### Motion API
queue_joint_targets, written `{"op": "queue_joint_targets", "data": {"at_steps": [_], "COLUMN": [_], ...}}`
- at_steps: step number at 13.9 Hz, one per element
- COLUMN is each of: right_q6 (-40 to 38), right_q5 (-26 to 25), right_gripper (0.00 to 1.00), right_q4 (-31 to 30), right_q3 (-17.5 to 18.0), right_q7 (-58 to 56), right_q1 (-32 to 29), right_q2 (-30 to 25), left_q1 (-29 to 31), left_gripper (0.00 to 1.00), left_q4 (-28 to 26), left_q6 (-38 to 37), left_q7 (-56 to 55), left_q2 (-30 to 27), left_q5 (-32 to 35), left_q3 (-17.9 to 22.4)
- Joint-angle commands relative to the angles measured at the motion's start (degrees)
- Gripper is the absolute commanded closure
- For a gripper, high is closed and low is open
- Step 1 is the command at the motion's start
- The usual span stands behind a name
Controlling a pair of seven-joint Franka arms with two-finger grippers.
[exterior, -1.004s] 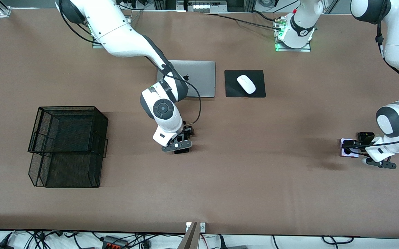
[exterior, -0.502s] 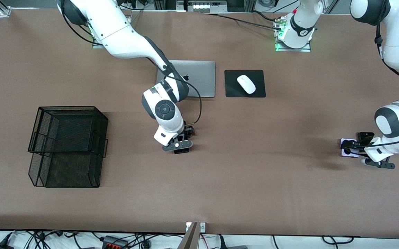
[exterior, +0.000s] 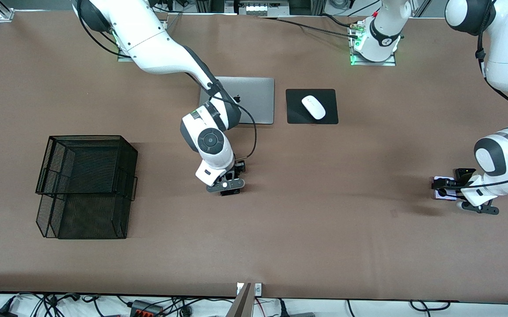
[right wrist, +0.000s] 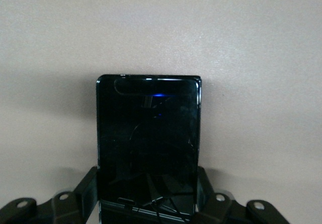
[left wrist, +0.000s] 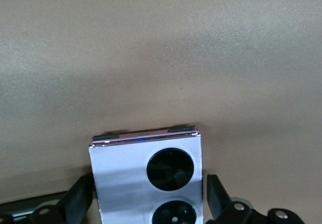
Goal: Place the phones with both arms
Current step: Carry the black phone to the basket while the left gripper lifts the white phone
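Note:
A black phone (right wrist: 148, 133) lies flat on the brown table near its middle. My right gripper (right wrist: 147, 189) is shut on it, with a finger pressed against each long side. From the front the right gripper (exterior: 228, 192) covers that phone almost fully. A small lavender phone (left wrist: 121, 183) with two black circles lies flat toward the left arm's end of the table. My left gripper (left wrist: 148, 196) is open and straddles it, with a gap at each finger. The front view shows the left gripper (exterior: 442, 192) low over the lavender phone (exterior: 444, 180).
A black wire-mesh basket (exterior: 86, 185) stands toward the right arm's end of the table. A closed silver laptop (exterior: 256, 103) and a white mouse (exterior: 313, 107) on a black pad (exterior: 295, 115) lie farther from the front camera, near the bases.
My right gripper has shut on the black phone. The left arm has shifted slightly toward the table's middle, and its gripper is still open around the lavender phone.

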Motion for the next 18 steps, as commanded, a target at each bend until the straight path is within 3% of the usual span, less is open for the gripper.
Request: {"op": "queue_joint_targets", "data": {"at_steps": [1,3,5,9,11,14,18], "right_q6": [-2.29,-6.14,-13.51,-22.84,-29.08,-32.44,-33.76], "right_q5": [0.26,-0.17,-0.26,-0.09,-0.09,-0.53,-0.53], "right_gripper": [0.73,0.73,0.73,0.73,0.73,0.73,0.73], "right_q4": [0.51,1.21,3.14,2.89,2.62,-0.18,-7.02], "right_q3": [-0.1,-0.71,-5.17,-7.83,-7.74,-7.83,-7.83], "right_q7": [4.1,9.54,9.31,3.16,0.18,-5.01,-13.27], "right_q1": [-0.51,-0.94,-0.77,-5.06,-8.84,-13.67,-20.53], "right_q2": [-2.44,-5.16,-7.97,-13.95,-15.88,-19.05,-23.52], "left_q1": [-0.29,-1.43,-3.45,-9.76,-14.59,-25.92,-36.82], "left_gripper": [0.25,0.36,0.41,0.41,0.4,0.41,0.4], "left_q4": [0.94,1.29,3.04,8.75,9.82,9.91,12.37], "left_q6": [-0.35,-1.31,-8.57,-27.45,-34.07,-33.4,-23.15], "left_q7": [0.25,0.07,-2.46,-12.9,-26.93,-42.97,-52.12], "left_q2": [0.2,0.03,-0.41,-3.39,-5.42,-5.95,-5.34], "left_q5": [-0.62,-0.09,-0.44,-0.88,-4.28,-17.02,-24.42], "left_q3": [0.01,0.09,0.36,0.27,-0.08,0.1,0.36]}}
